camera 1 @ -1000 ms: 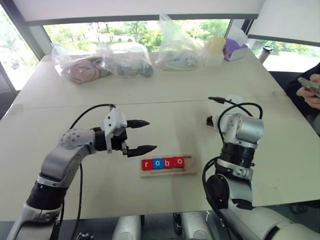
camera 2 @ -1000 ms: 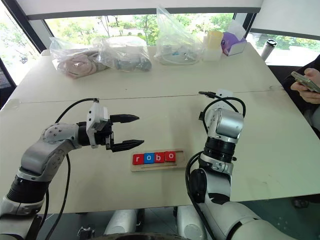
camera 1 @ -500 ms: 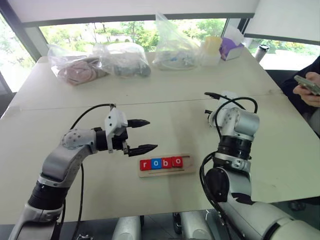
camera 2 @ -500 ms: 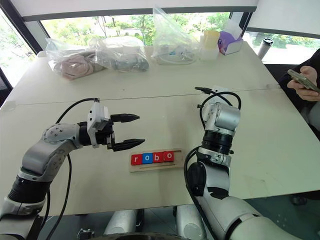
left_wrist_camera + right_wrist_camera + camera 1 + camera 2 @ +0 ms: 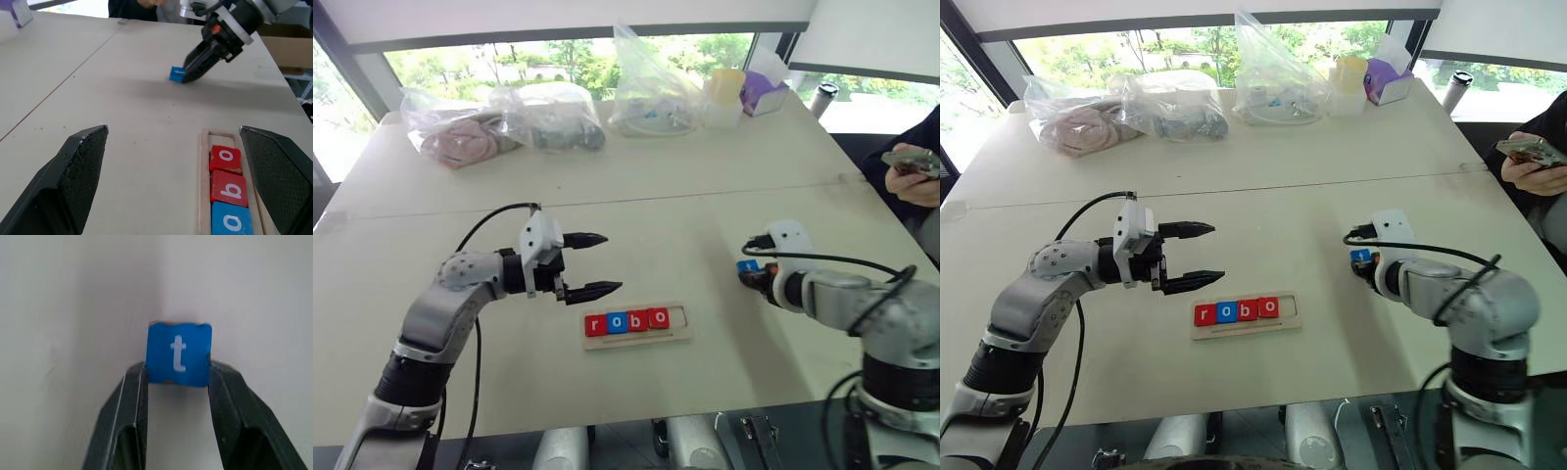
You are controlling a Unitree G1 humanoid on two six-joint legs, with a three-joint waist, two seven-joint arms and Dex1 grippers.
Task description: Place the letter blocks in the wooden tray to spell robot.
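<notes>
The right tool (image 5: 178,382) is clamped on the blue t block (image 5: 179,353), down at the counter (image 5: 636,186) toward its right edge. The left tool (image 5: 597,264) hangs wide open and empty beside the tray (image 5: 679,333), near the front edge, where four blocks (image 5: 627,320) read r, o, b, o.

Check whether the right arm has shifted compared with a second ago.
Yes. The right gripper, clamped on the blue t block, now reaches in from the right, farther from the wooden tray than the upright arm stood before.

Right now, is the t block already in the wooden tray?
No, the right gripper holds the blue t block on the table, apart from the wooden tray.
</notes>
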